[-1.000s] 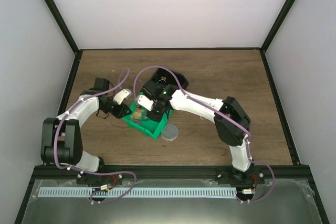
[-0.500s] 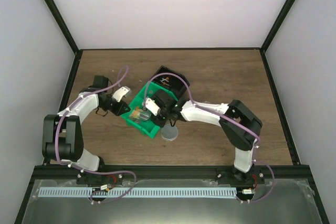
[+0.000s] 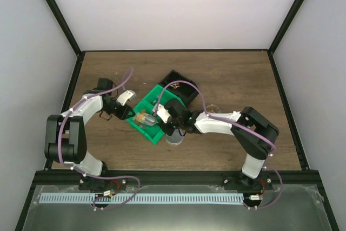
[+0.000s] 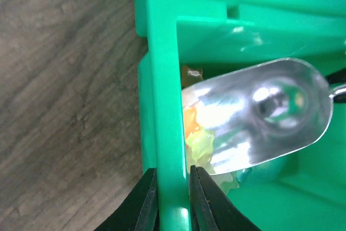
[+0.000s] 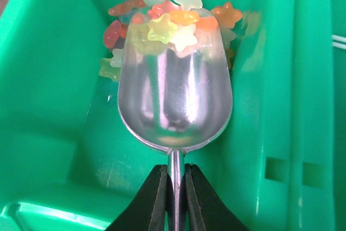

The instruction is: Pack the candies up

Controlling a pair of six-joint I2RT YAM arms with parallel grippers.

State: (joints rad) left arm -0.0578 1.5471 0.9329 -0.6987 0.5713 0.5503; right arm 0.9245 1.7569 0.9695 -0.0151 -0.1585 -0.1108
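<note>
The candies point(image 5: 162, 20) are small star-shaped sweets, orange, yellow, red and pale, heaped in a corner of the green bin point(image 5: 48, 79). My right gripper point(image 5: 174, 169) is shut on the handle of the silver scoop point(image 5: 175, 96), whose front lip holds a few candies at the heap. My left gripper point(image 4: 173, 174) is shut on the green bin's wall point(image 4: 165, 79), with the scoop point(image 4: 259, 117) and candies point(image 4: 195, 139) just inside. From above, the left gripper point(image 3: 128, 113) and the right gripper point(image 3: 162, 116) meet at the bin point(image 3: 153, 134).
A round grey lid point(image 3: 175, 137) lies on the wood table just right of the bin's near corner. A black box point(image 3: 178, 87) stands behind the bin. A small clear round container point(image 3: 213, 109) sits by the right forearm.
My right arm has swung toward the near side and lowered, bringing the scoop down into the bin's candy heap and uncovering the black box. The left gripper has stayed on the bin wall.
</note>
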